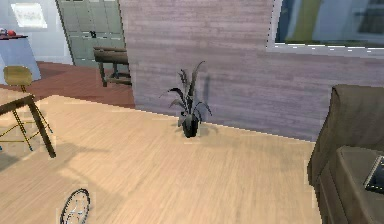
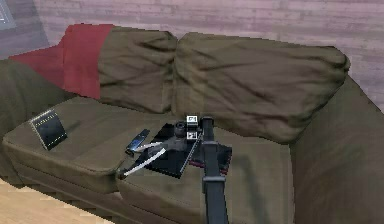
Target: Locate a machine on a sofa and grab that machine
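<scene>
Search step looks finished, grab step in hand; my arm reaches over the sofa seat; my fingers lie at a dark flat machine on the right-hand cushion, a small grey slab at its 10 o'clock; can't tell the fingers' state or whether they hold anything; next, I judge: settle onto the machine, grip, lift clear.
</scene>
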You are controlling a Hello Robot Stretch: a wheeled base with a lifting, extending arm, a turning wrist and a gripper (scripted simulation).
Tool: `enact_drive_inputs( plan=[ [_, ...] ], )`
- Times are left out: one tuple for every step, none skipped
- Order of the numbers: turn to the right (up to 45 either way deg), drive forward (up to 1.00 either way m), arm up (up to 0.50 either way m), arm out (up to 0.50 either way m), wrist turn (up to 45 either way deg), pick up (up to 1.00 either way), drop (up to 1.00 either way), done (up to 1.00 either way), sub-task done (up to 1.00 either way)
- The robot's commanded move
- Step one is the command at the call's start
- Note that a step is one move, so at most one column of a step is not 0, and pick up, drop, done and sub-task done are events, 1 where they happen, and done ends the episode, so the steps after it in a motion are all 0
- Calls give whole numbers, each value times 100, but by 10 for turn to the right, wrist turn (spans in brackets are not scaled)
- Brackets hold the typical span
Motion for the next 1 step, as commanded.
enact_drive_inputs(
  plan=[
    [0, 0, 0, 0, 450, 0, 0, 0, 0]
  ],
)
